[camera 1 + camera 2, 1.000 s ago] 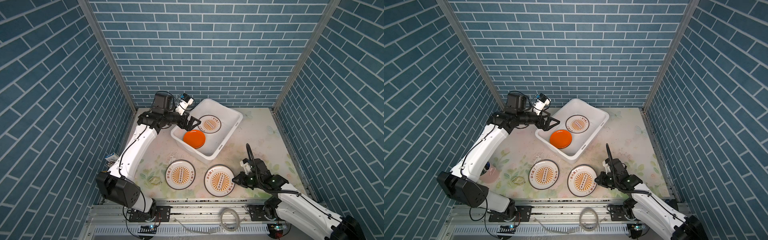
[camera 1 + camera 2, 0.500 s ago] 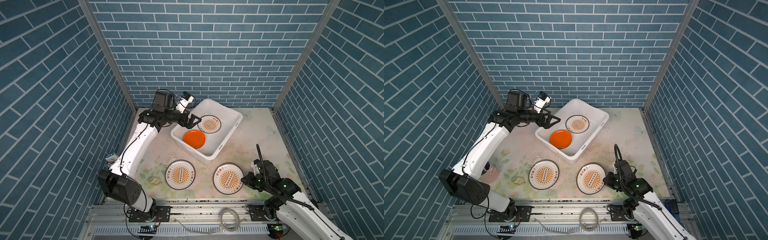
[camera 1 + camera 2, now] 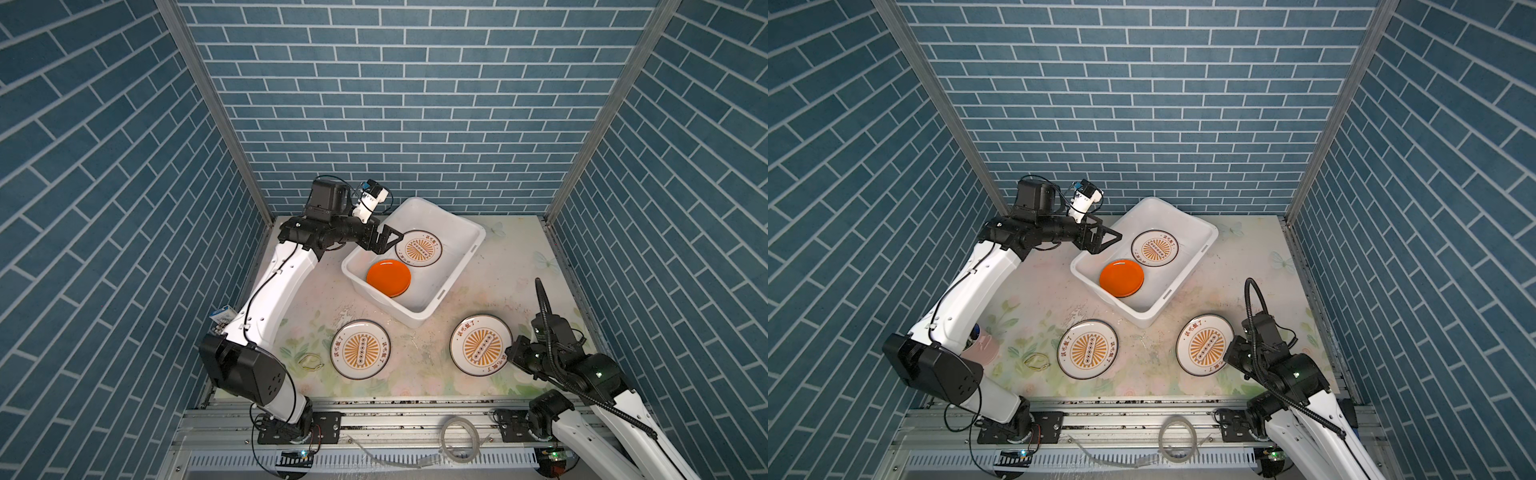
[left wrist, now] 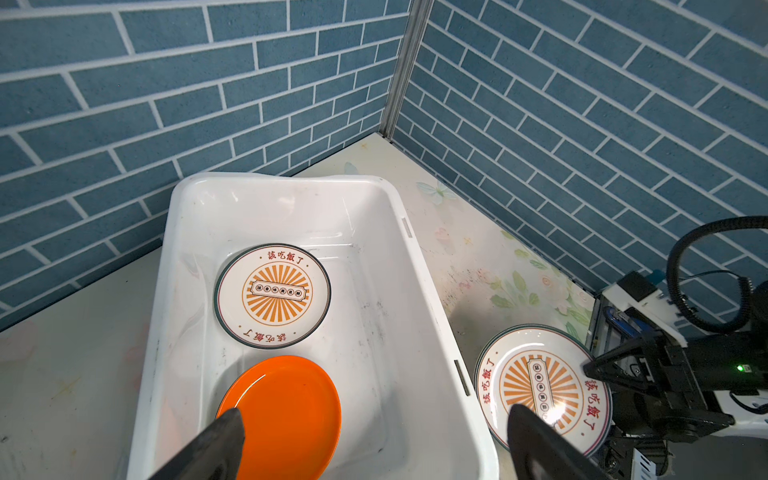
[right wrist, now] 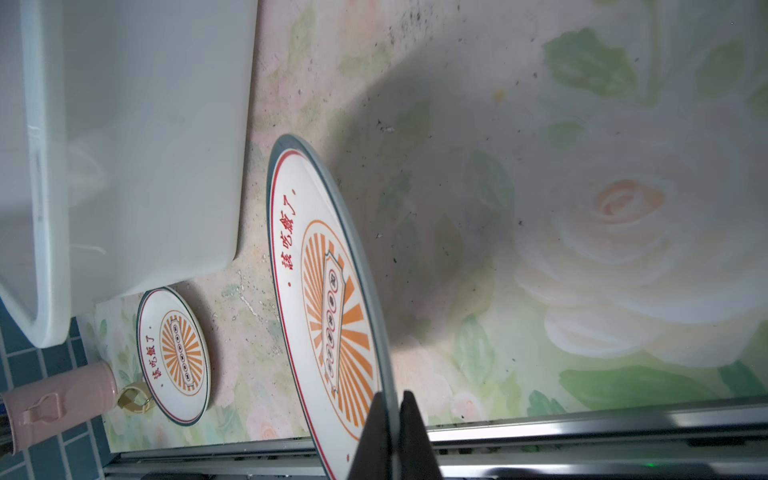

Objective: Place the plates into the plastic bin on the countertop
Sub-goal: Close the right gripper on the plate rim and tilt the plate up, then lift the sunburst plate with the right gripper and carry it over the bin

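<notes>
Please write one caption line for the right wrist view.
Right gripper pinches the rim of a sunburst plate beside the white bin.

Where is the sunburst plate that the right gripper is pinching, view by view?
Top views: sunburst plate lower right on the countertop, right gripper at its rim.
Left wrist view: plate at, right of the plastic bin.
Right wrist view: plate at, seen edge-on between the fingertips.
Shared landmark: the bin's near corner.

I count three sunburst plates (image 3: 419,248) (image 3: 360,349) (image 3: 481,345), one orange plate (image 3: 388,277), one white plastic bin (image 3: 457,266), one pink cup (image 5: 58,401), one rubber band (image 3: 311,361), two pincers (image 3: 392,240) (image 3: 512,357)
</notes>
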{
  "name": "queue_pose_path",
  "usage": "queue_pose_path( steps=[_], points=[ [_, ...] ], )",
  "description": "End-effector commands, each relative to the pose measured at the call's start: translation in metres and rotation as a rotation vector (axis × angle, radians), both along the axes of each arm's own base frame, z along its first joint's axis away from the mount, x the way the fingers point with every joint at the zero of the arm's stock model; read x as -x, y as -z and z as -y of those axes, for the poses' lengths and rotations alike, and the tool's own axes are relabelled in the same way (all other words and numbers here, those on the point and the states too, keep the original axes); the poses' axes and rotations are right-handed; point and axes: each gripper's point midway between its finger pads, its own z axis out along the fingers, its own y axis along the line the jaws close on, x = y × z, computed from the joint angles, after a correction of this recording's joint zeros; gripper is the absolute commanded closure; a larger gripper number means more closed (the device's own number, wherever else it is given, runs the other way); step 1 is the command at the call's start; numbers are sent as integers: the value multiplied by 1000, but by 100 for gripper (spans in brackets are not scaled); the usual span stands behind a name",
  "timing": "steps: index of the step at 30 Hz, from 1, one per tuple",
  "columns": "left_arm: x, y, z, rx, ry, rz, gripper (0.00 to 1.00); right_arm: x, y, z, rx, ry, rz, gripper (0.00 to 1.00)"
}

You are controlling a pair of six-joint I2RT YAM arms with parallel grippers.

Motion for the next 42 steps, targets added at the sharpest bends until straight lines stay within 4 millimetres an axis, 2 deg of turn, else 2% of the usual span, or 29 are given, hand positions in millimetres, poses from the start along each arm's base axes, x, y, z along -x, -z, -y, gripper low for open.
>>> queue_pose_path(
  steps=[1,10,18,28,36,42],
  points=[
    [-6,-6,1,2,-5,20,1,-5,-15,24,70,131,23,100],
    [-12,-2,-2,17,-15,-8,0,-23,-66,54,170,275,149,100],
    [-19,0,-15,26,-52,-23,0,-47,-104,51,202,263,221,100],
    [-23,-1,-18,34,-65,-23,1,-84,-160,30,159,192,357,100],
    [-20,-8,-18,75,-56,-42,0,-125,-201,-15,99,3,427,100],
    [-20,-10,-21,67,-62,-27,0,-157,-214,-39,60,-56,468,100]
  ],
)
